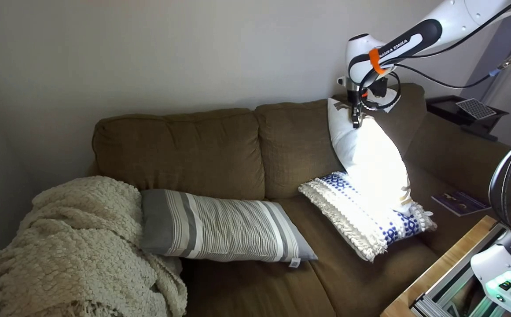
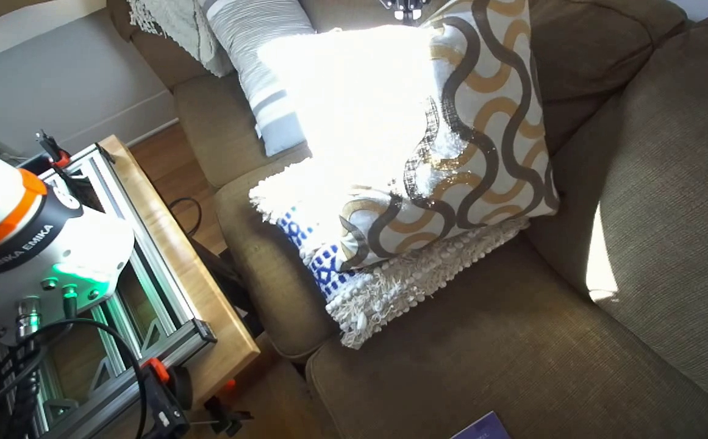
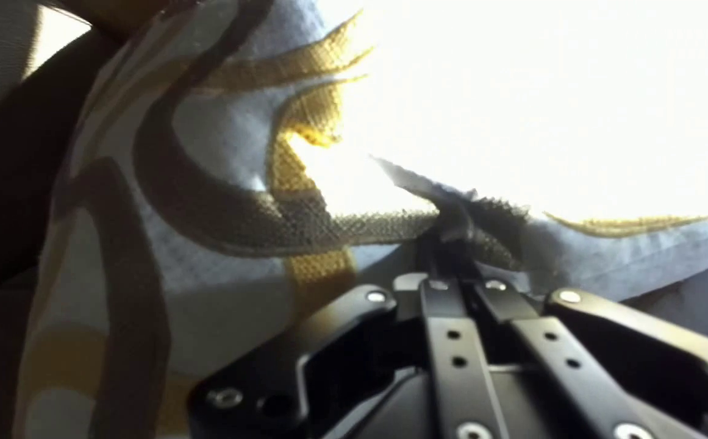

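A white pillow with brown and tan wavy bands shows in both exterior views (image 1: pixel 380 163) (image 2: pixel 494 122) and fills much of the wrist view (image 3: pixel 207 201). Strong sunlight washes out part of it. My gripper (image 1: pixel 356 123) is at its upper edge. In the wrist view the fingers (image 3: pixel 460 256) are close together, with the fabric bunched and creased between their tips. The pillow leans tilted against the sofa back. Its lower part rests on a white pillow with blue marks and fringed ends (image 1: pixel 339 207) (image 2: pixel 329 274), which lies on the seat. Only the fingers (image 2: pixel 407 17) show at the top of an exterior view.
The brown sofa (image 1: pixel 180 145) has a striped grey pillow (image 1: pixel 233 229) and a cream knitted blanket (image 1: pixel 92 237) on it. A purple book (image 1: pixel 460 202) lies on the seat. A dark tray (image 1: pixel 444 105) stands beyond the armrest. The robot's wooden table (image 2: pixel 171 244) stands before the sofa.
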Robot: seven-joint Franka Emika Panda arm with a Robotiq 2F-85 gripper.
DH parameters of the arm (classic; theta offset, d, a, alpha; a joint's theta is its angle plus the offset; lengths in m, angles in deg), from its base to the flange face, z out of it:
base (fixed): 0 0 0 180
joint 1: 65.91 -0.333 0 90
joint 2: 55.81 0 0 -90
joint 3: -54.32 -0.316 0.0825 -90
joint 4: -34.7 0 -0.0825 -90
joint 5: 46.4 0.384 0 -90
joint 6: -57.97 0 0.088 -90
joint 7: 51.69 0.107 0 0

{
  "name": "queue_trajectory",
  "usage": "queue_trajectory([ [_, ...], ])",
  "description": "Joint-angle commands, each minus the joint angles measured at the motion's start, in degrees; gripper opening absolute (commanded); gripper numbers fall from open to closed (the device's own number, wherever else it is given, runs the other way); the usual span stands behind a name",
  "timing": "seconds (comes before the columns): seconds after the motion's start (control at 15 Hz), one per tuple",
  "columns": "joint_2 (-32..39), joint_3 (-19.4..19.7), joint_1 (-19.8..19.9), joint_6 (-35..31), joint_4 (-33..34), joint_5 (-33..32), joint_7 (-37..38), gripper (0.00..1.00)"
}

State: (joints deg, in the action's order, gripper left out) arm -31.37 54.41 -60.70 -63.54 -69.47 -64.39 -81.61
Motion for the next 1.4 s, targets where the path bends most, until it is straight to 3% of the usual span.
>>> queue_trajectory([
  [0.0,0.91,-1.57,0.34,8.01,0.17,2.34,-6.14,0.01],
  [0.33,2.25,-2.37,-0.58,17.43,2.27,1.97,-11.93,0.01],
  [0.47,2.91,-1.79,-1.03,15.1,2.57,1.3,-9.47,0.29],
  [0.73,2.56,-3.06,1.41,9.27,4.21,11.88,-6.23,0.58],
  [1.07,1.95,-3.4,4.01,8.55,6.32,24.66,-5.3,0.95],
  [1.13,1.54,-3.18,4.47,8.34,6.77,26.73,-4.64,0.99],
  [1.33,0.76,-1.47,5.14,3.32,6.97,28.9,-1.02,1.0],
])
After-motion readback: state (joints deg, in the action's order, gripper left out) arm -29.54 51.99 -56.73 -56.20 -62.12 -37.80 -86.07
